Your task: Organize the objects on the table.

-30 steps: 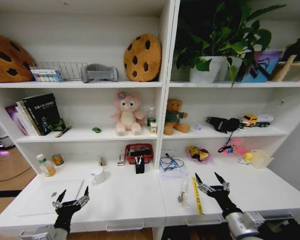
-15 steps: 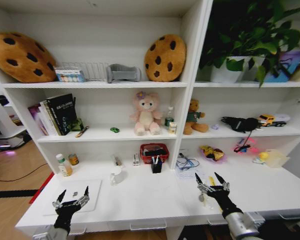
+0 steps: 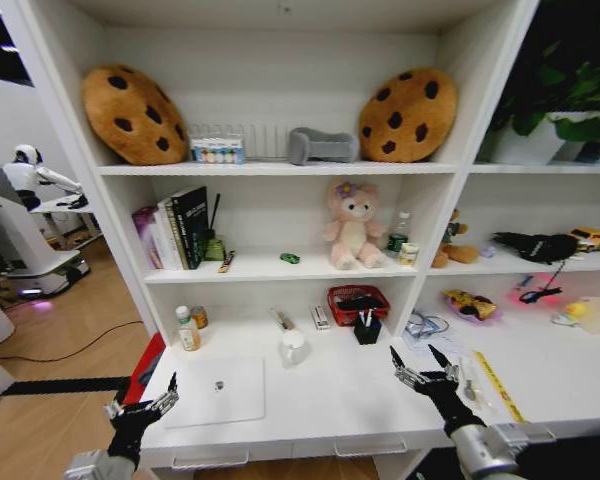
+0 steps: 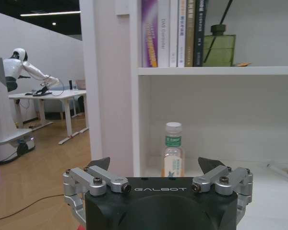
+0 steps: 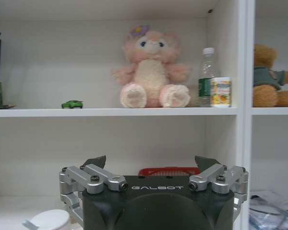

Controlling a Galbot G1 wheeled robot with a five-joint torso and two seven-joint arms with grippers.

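Bench point(image 3: 310, 405): long and white, with both grippers held well above it at its front edge.
Left gripper point(image 3: 140, 400): at the bench's left corner. Fingers spread wide, holding nothing.
Right gripper point(image 3: 423, 364): over the right part of the bench. Fingers spread wide, holding nothing.
Laptop point(image 3: 216, 391): flat on the bench, just past the left fingers and a bit toward the right fingers.
Cup point(image 3: 293, 347): white, between the two grippers, farther back.
Red basket point(image 3: 358, 303): at the back, beyond the right fingers, with a black pen holder point(image 3: 366, 328) in front of it.
Bottle point(image 4: 173, 153): straight ahead of the left fingers, by the shelf wall.
Green toy car point(image 5: 72, 104): on the shelf above the right fingers, beside the pink plush toy point(image 5: 152, 69).
Yellow ruler point(image 3: 494, 384): on the bench, outside the right fingers.
Hard to see: small things beside the ruler; I cannot tell what they are.
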